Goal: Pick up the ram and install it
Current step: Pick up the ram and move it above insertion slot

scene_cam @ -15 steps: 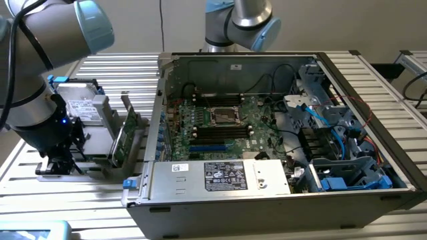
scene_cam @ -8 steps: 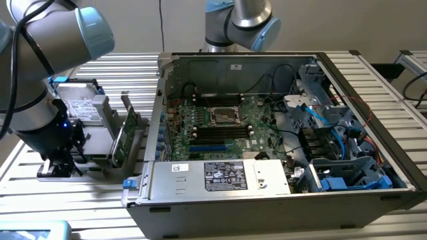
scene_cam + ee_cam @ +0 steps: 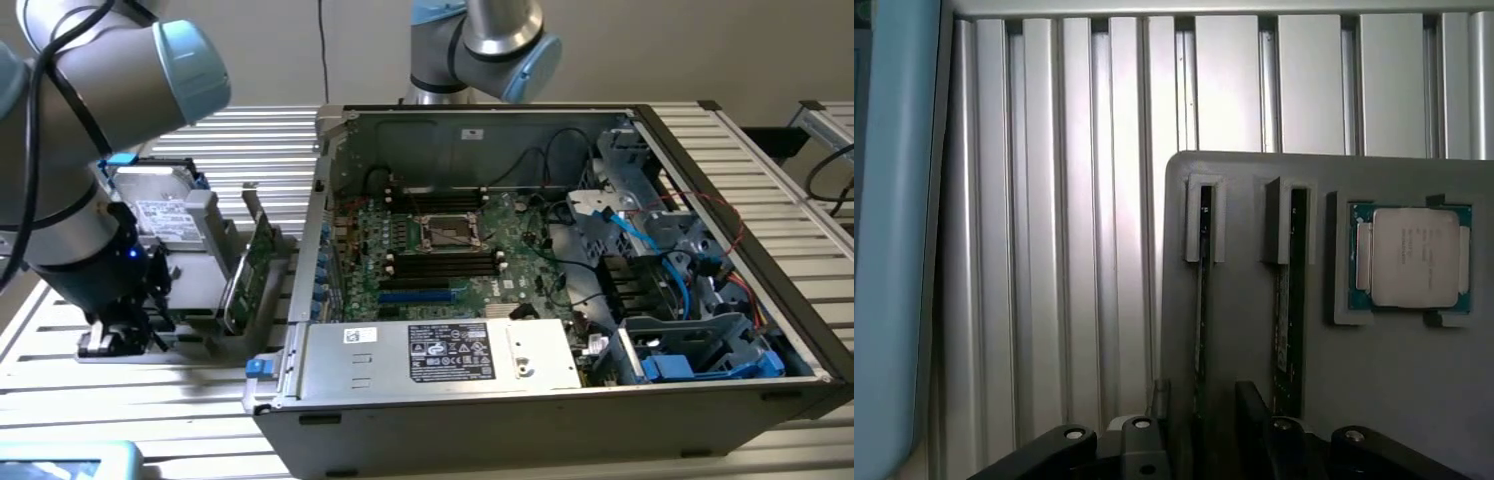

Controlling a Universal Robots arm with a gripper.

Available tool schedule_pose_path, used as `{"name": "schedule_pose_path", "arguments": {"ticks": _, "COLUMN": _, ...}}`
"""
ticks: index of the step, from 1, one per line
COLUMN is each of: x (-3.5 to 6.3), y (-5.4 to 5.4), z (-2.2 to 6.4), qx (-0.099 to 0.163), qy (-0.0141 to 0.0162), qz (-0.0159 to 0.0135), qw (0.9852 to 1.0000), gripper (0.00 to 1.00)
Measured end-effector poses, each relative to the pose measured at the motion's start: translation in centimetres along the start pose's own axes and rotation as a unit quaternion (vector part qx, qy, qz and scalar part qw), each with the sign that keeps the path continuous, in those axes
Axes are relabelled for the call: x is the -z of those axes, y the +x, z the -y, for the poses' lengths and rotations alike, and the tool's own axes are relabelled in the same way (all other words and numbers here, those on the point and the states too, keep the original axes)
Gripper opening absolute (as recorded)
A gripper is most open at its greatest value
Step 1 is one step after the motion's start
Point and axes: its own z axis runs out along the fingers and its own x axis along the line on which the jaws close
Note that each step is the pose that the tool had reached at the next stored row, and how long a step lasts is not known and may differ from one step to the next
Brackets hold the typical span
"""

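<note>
Fingers (image 3: pixel 1252 412) apart w/ ram (image 3: pixel 1200 300) btwn, edge-up in holder (image 3: pixel 1414 400).

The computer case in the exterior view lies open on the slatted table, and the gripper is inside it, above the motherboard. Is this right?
Not quite. The computer case lies open on the slatted table, but the gripper is outside it, down at the gray holder on the exterior view's left. The exterior view shows this.
</note>
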Motion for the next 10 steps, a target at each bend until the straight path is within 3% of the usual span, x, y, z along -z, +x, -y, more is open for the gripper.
{"name": "schedule_pose_path", "arguments": {"ticks": 1, "x": -0.06, "y": 0.0, "z": 0.00, "qx": 0.000, "qy": 0.0000, "qz": 0.0000, "qw": 1.0000, "gripper": 0.37}}
{"name": "schedule_pose_path", "arguments": {"ticks": 5, "x": 0.00, "y": 0.0, "z": -0.01, "qx": 0.000, "qy": 0.0000, "qz": -0.0001, "qw": 1.0000, "gripper": 0.13}}
{"name": "schedule_pose_path", "arguments": {"ticks": 10, "x": 2.18, "y": 0.0, "z": -0.05, "qx": 0.000, "qy": 0.0000, "qz": 0.0000, "qw": 1.0000, "gripper": 0.13}}
